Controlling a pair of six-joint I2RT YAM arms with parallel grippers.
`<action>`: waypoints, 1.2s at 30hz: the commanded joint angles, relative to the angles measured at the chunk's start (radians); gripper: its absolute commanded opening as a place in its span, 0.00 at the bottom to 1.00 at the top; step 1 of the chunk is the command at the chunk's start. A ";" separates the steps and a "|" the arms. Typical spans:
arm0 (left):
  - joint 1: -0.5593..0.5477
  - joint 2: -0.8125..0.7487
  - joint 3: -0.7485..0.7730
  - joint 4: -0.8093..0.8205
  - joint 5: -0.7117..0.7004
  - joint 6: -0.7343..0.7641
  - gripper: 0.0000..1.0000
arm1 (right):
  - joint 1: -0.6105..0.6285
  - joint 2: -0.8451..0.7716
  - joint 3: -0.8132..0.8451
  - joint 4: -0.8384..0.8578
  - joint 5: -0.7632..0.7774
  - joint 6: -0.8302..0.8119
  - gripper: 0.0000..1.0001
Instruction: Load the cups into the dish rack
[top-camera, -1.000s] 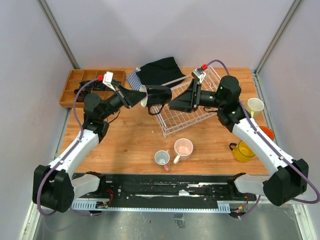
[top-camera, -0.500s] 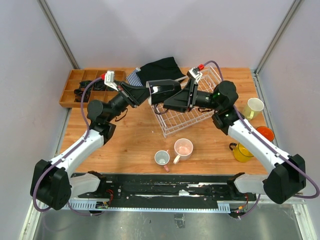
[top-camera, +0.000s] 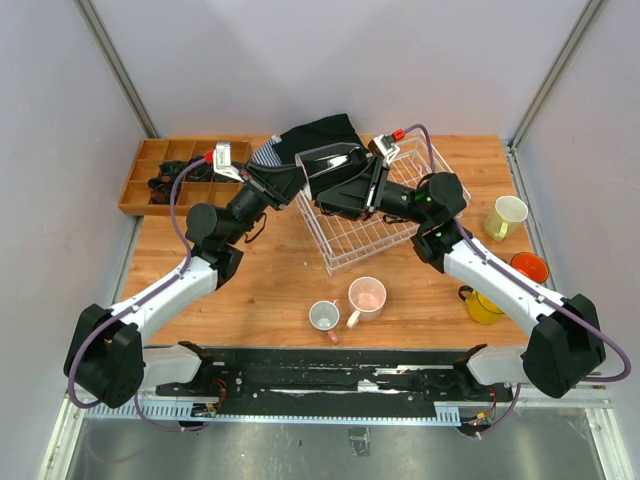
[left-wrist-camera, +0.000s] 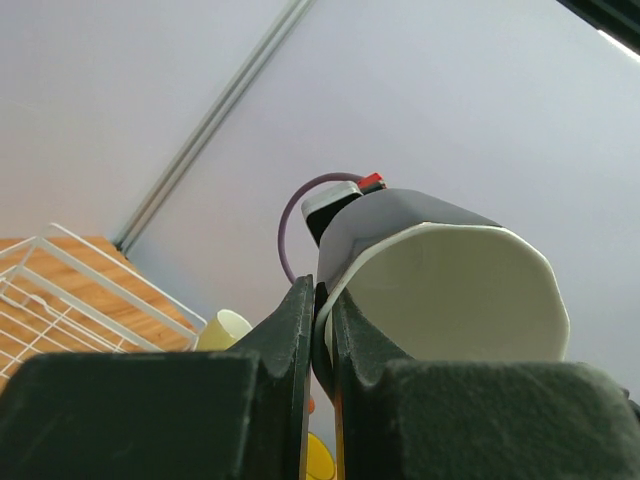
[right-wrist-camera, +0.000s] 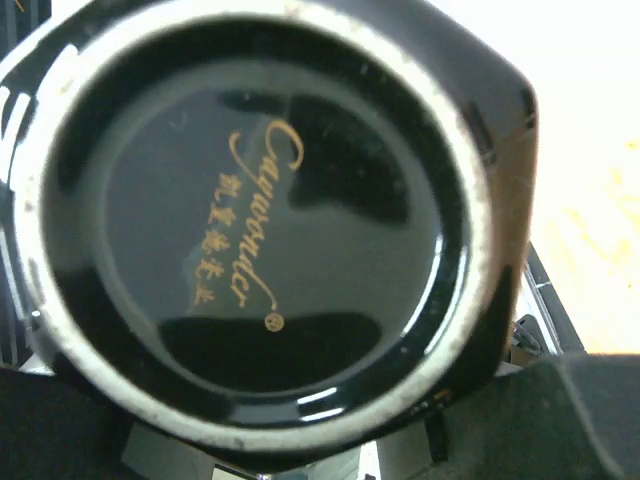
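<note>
**Black mug (top-camera: 330, 165) aloft over the dish rack's (top-camera: 385, 238) far corner**

My left pincer (left-wrist-camera: 318, 300) pinches its rim, one finger inside, one outside. My right pincer (top-camera: 340, 197) is at the mug's base, which fills that wrist view; I cannot tell whether it grips. Nearer me, the pale pink mug (top-camera: 367, 294) and small dusty pink mug (top-camera: 323, 316) sit on the wooden surface (top-camera: 260, 290).

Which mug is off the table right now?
The black mug, pinched at its rim by the left gripper beside the rack. The pale pink, dusty pink, green, orange and yellow mugs rest on the table.
</note>
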 joint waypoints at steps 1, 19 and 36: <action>-0.033 0.016 0.033 0.094 0.012 0.003 0.00 | 0.034 0.012 -0.008 0.078 0.018 0.022 0.49; -0.033 -0.010 0.041 -0.077 0.088 0.095 0.00 | 0.020 -0.034 -0.009 -0.098 0.041 -0.138 0.14; 0.038 -0.093 0.036 -0.416 0.017 0.176 0.54 | -0.193 -0.109 0.089 -0.544 0.004 -0.482 0.01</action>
